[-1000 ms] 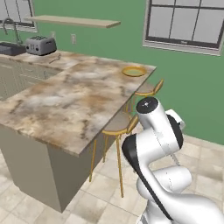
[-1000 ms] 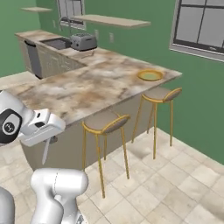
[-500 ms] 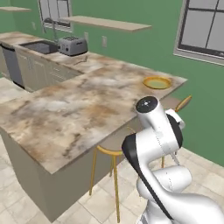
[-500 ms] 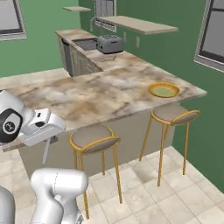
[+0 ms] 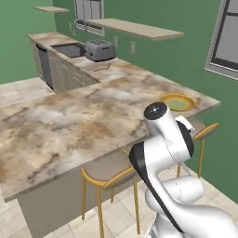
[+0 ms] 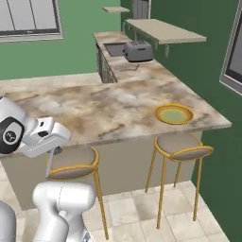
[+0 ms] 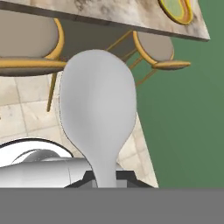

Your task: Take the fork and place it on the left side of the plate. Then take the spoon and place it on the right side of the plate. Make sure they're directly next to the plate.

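Clearly the tool is carrying the spoon (image 7: 98, 107): in the hand view its grey oval bowl rises large from between the dark tips at the bottom, the thin neck running down into the grip, so the tool is closed on the handle, though the tips themselves are too hidden to mark. Beyond the bowl, past two gold-framed stools (image 7: 24, 41), the marbled table (image 6: 94, 106) carries the plate (image 6: 174, 114), yellow-gold and round, near the end of the table by the green wall. The fork cannot be made out beside it at this size. My reading is that the spoon is being brought to the plate and the arm is well short of it, held low beside the table edge. To do this well, the spoon should be lifted clear of the table edge, carried over to the right of the plate, lowered flat with its handle parallel to the rim and just beside it, and released only once resting.
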